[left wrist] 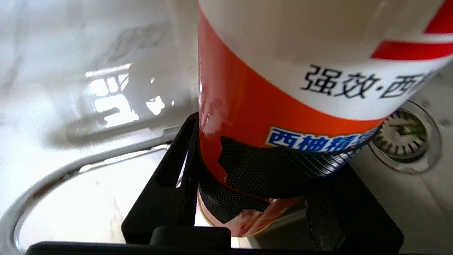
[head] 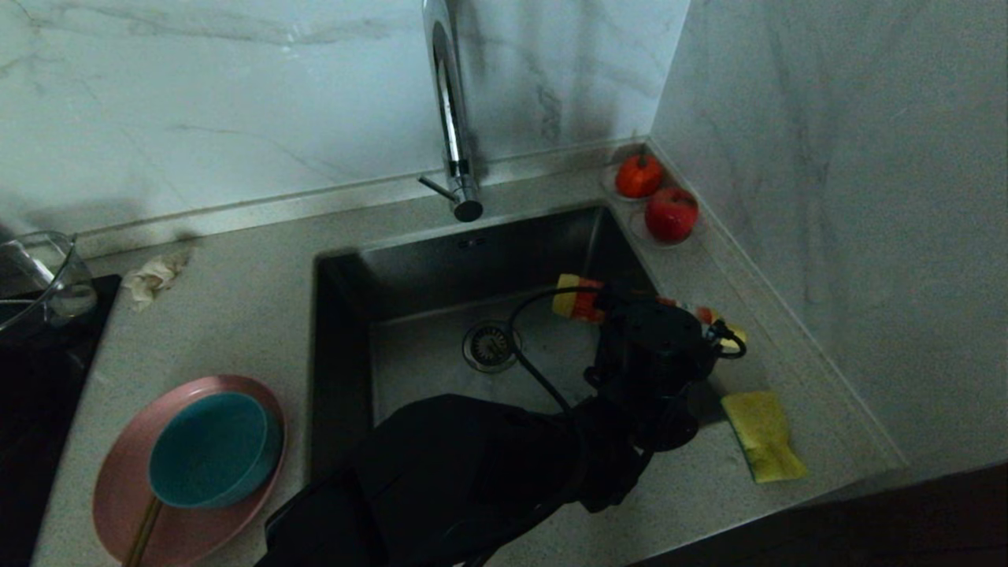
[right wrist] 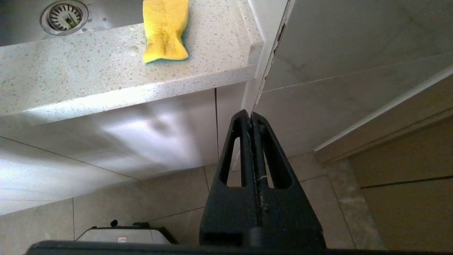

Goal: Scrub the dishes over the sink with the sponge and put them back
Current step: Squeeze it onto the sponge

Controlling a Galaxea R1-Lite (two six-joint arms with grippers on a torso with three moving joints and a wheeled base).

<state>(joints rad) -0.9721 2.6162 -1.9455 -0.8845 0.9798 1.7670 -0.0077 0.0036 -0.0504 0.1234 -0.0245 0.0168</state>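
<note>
The left gripper (left wrist: 262,184) is clamped on a tipped detergent bottle (left wrist: 283,71) above the sink (head: 409,354); squeeze carelessly and soap misses the sponge (head: 762,435).

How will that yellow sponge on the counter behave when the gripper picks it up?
The sponge already lies crumpled and pinched in the middle, so it probably squashes and flops in a grip. Being foam, it looks light. Lying flat on the counter, it seems unlikely to roll.
</note>
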